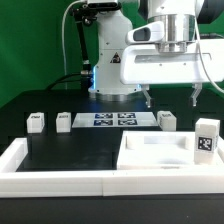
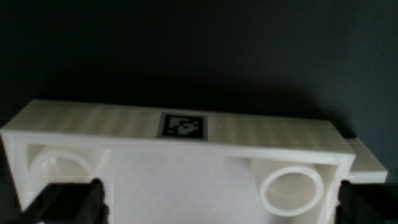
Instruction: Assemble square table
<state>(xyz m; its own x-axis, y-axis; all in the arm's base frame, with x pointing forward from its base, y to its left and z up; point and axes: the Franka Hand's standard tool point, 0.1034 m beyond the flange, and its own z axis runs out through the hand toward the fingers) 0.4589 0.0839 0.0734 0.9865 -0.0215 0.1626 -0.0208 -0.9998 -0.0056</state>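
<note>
Nearest the exterior camera, a long white rim (image 1: 60,165) borders the black table surface (image 1: 70,140) and passes in front of the white plastic square tray-like slab (image 1: 150,152). The slab lies flat on the table toward the exterior view's right. In the slab's near corner, on the exterior view's right, a small white block leg (image 1: 207,138) stands upright, with a black-and-white marker tag facing the camera. Just past the slab's far edge sits a second leg (image 1: 166,120). A third leg (image 1: 64,120) and a fourth leg (image 1: 36,122) stand well apart from the slab, toward the exterior view's left. The marker board (image 1: 112,119) lies flat beyond the slab, between the second and third legs.

Farthest from the slab, the white Panda arm (image 1: 112,55) rises from its base behind the marker board and reaches forward with its wrist pointing straight down. Its gripper (image 1: 171,100) hangs in the air over the far side of the slab. The jaws are spread wide, with nothing between them and touching nothing.

In the wrist view the slab (image 2: 178,150) fills much of the picture. It shows two round sockets (image 2: 294,185) and one square marker tag (image 2: 185,125) on its wall, and two dark fingers stand in front of it. The tags carry blocky code patterns that are too small and blurred to read.
</note>
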